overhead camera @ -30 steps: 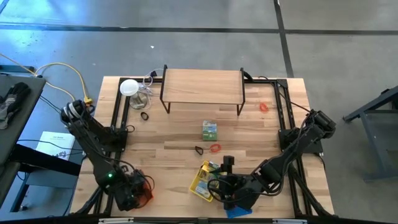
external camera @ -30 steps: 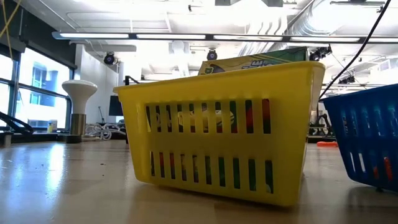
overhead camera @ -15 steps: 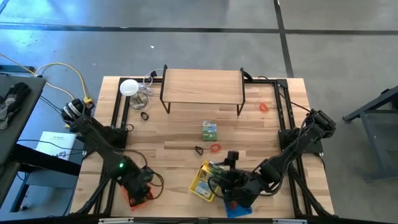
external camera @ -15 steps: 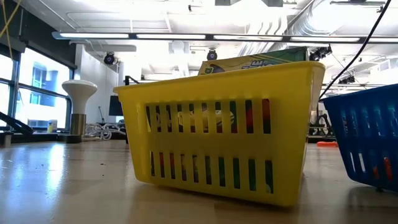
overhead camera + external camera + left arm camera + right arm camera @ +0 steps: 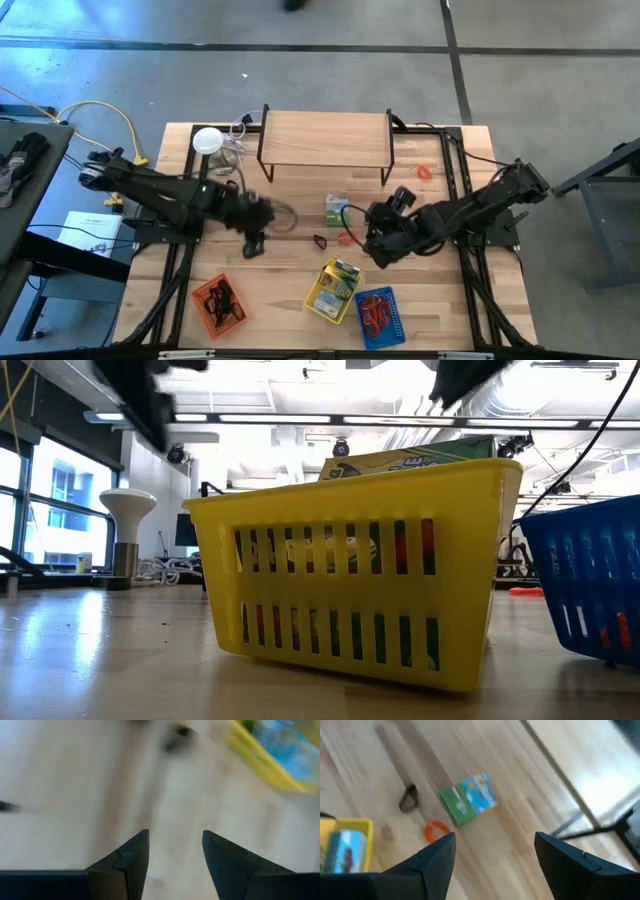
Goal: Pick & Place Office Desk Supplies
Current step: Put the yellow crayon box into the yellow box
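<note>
Both grippers hang open over the middle of the table and hold nothing. My left gripper (image 5: 253, 243) (image 5: 175, 832) is left of a small black clip (image 5: 320, 241) (image 5: 175, 734). My right gripper (image 5: 369, 235) (image 5: 495, 836) is just right of a red rubber band (image 5: 346, 238) (image 5: 436, 830). The same clip (image 5: 409, 799) and a green packet (image 5: 337, 208) (image 5: 470, 797) lie flat on the wood ahead of it. Another red band (image 5: 425, 171) lies near the table's right edge.
Three baskets stand along the near edge: orange (image 5: 218, 303), yellow (image 5: 335, 288) (image 5: 350, 600) and blue (image 5: 378, 314) (image 5: 600, 590). A wooden shelf riser (image 5: 325, 140) stands at the far side. The white disc with clear wiring (image 5: 207, 140) (image 5: 127, 510) is at the far left.
My left gripper has left the orange basket at the near left corner and swung toward the far side and the table's middle. My right gripper has left the blue basket and moved toward the far edge, to the red band and green packet. The baskets have stayed in place.
</note>
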Available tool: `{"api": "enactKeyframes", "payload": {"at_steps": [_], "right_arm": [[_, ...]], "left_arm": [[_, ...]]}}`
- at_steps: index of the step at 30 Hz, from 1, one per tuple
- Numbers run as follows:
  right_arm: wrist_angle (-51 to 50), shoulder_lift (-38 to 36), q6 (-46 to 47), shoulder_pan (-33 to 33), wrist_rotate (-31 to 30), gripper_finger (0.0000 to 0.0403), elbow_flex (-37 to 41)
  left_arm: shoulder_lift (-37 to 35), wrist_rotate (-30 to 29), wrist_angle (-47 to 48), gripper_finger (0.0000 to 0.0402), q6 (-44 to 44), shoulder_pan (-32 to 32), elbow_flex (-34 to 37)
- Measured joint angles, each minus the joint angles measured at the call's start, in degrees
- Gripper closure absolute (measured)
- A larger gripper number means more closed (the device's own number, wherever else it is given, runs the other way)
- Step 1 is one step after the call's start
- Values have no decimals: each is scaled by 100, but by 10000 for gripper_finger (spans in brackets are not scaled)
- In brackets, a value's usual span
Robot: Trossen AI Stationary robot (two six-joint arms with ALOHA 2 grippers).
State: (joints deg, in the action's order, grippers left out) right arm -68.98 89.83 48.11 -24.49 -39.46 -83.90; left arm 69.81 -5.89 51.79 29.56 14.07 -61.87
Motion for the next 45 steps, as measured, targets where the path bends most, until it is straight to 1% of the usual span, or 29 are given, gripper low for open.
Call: {"api": "enactKeyframes", "payload": {"at_steps": [2, 4, 7, 12, 14, 18, 20, 22, 24, 27, 29, 35, 37, 41, 45], "right_arm": [[85, -19, -31, 191, 270, 144, 208], [277, -13, -166, 341, 369, 144, 512], [686, -1, -454, 507, 404, 144, 1068], [2224, 3, -1410, 997, 531, 144, 2073], [2957, 3, -1909, 1196, 575, 144, 2379], [4191, 12, -2789, 1695, 1009, 144, 2813], [4588, 48, -3051, 1937, 1178, 144, 2924], [4871, 53, -3335, 2201, 1550, 144, 3042], [5371, 53, -3673, 2380, 1871, 144, 3238], [5888, 55, -4029, 2552, 2068, 144, 3551], [6132, 55, -4305, 2624, 2190, 144, 3688], [6682, 55, -4920, 2752, 2194, 144, 3933], [6821, 55, -4985, 2823, 2282, 144, 3953], [6864, 55, -4990, 3056, 2715, 144, 3956], [7081, 236, -5016, 3227, 2855, 155, 3956]], "left_arm": [[9, -399, -44, 224, -428, -376, 1], [71, -424, -188, 224, -923, -735, 2], [179, -181, -468, 224, -1353, -1141, 9], [231, 325, -850, 224, -1683, -1390, 9], [231, 373, -990, 224, -1811, -1382, 9], [231, 384, -1040, 224, -1929, -1260, 11], [231, 384, -1047, 224, -1932, -1166, 11], [231, 382, -1096, 224, -1947, -1071, 11], [231, 380, -1175, 224, -1977, -968, 11], [231, 378, -1239, 224, -1984, -807, 11], [231, 378, -1258, 224, -1984, -701, 11], [231, 370, -1267, 224, -1981, -489, 11], [231, 367, -1272, 224, -1956, -443, 11], [231, 365, -1287, 224, -1877, -349, 11], [231, 299, -1289, 224, -1873, -274, 11]]}}
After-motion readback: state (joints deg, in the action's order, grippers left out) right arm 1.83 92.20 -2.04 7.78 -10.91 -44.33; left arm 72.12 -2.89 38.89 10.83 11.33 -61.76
